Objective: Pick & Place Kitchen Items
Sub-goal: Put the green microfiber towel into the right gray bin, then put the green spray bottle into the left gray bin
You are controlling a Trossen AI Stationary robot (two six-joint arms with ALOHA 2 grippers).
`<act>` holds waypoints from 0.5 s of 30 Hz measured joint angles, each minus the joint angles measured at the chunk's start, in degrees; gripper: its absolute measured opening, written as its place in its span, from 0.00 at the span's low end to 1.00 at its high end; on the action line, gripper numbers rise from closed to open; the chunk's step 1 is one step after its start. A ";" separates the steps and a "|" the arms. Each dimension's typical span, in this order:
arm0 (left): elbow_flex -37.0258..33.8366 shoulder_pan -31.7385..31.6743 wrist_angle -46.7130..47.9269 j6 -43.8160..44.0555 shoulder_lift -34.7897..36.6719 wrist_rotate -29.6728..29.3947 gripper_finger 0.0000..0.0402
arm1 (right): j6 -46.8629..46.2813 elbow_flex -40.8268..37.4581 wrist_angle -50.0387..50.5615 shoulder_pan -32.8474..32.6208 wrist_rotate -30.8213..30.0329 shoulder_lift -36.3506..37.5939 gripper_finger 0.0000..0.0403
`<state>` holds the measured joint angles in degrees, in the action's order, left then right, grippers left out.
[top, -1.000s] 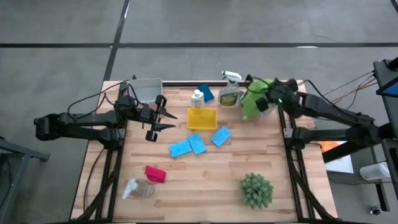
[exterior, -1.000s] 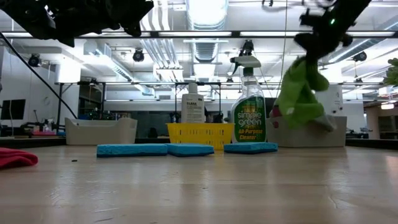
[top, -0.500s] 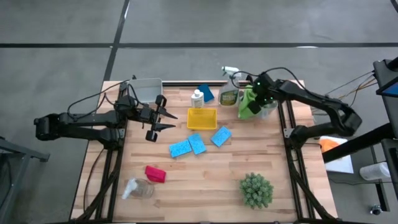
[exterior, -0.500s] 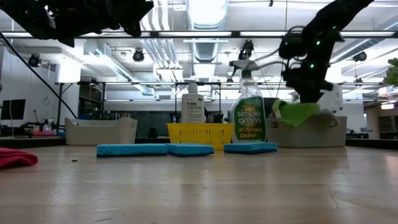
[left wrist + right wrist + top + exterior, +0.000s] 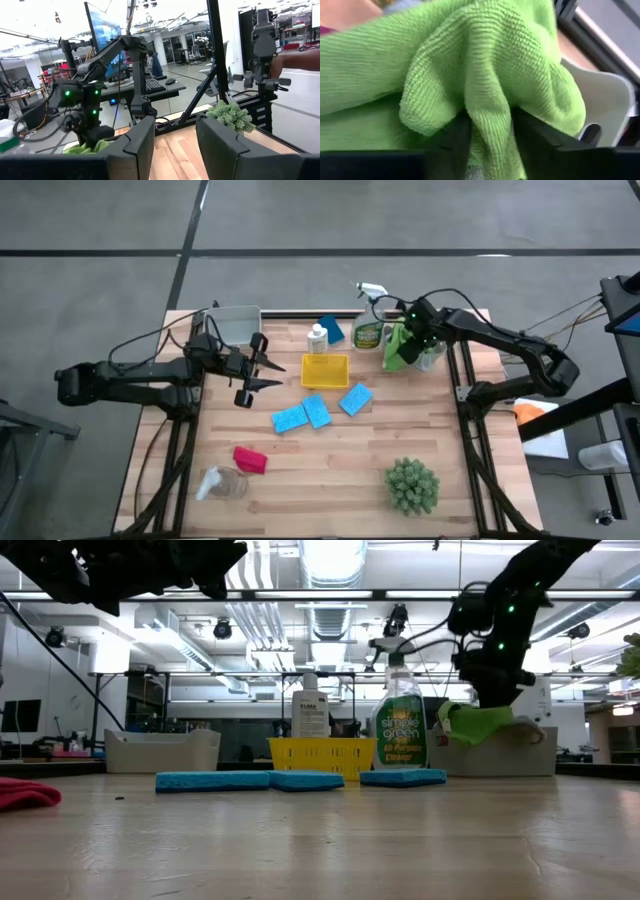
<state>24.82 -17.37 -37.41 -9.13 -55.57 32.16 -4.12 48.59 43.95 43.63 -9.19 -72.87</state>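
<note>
Left gripper (image 5: 262, 370) hanging above table (image 5: 330, 470) beside yellow tray (image 5: 325, 370), fingers parted, grasping nothing. Blue sponges (image 5: 318, 411) lying in front of tray; white bottle (image 5: 317, 337) and spray bottle (image 5: 368, 330) standing behind it. Right gripper (image 5: 407, 340) sitting over grey bin (image 5: 500, 750) at table's far right; green cloth (image 5: 396, 345) draping bin rim, fold lying between fingers; fingers opening to release it.

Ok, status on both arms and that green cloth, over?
Right gripper low over the grey bin, green cloth between its fingers, draped on the rim. Left gripper parked open, empty, left of the yellow tray. Spray bottle close beside the bin.
</note>
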 joint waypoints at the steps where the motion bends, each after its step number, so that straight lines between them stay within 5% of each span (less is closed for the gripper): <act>1: 0.00 0.00 0.00 0.00 0.00 -0.01 0.36 | -0.03 -0.01 0.17 -0.20 0.00 1.16 0.42; 8: 0.00 0.00 0.00 0.00 -0.01 -0.01 0.36 | -1.13 -0.03 0.95 -2.34 0.46 10.64 0.66; 15: 0.00 0.00 0.00 0.00 0.00 0.00 0.36 | -1.88 -0.03 0.37 -4.93 0.52 20.94 0.70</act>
<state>24.82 -17.37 -37.41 -9.13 -55.58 32.16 -6.00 48.56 44.32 38.70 -8.67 -51.93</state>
